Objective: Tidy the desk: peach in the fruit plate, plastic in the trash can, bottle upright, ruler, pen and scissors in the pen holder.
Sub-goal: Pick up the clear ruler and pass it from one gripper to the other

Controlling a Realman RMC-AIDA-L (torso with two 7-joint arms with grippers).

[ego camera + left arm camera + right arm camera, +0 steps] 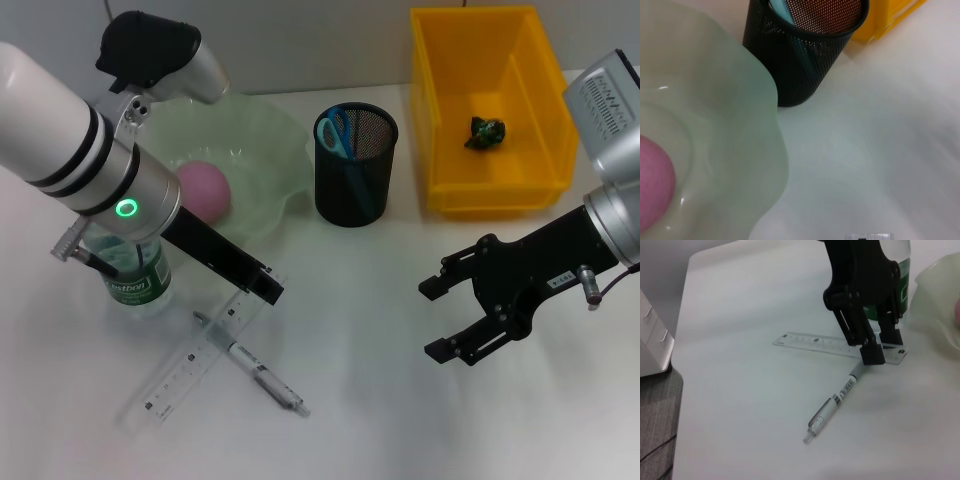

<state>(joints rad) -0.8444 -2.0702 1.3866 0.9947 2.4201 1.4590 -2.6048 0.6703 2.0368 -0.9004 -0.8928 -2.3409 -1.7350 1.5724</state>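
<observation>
In the head view, the left gripper (268, 288) is seen at the left centre of the frame, lowered over the upper end of the ruler (195, 357), which is held just above the desk (380, 420) at the lower left. The pen (255, 374) is laid beneath the ruler. Whether the left fingers are spread or closed cannot be told here. The bottle (137, 277) is stood upright beneath the left arm. The peach (204, 190) is seen in the fruit plate (270, 135), the scissors (338, 132) in the pen holder (355, 170), and a dark crumpled scrap in the trash can (490, 105). The right gripper (440, 318) is held above bare desk at the right, its fingers spread wide and empty.

In the left wrist view, the fruit plate, peach, pen holder and part of the trash can are shown; no fingers are visible.

In the right wrist view, the left gripper (880, 351) is shown at the upper centre, its fingers slightly parted across the ruler's (812, 343) end, which is most likely clamped between them.

The ruler is judged light, stiff, thin and slippery; being flat, it is best pinched across its narrow width at that end.
</observation>
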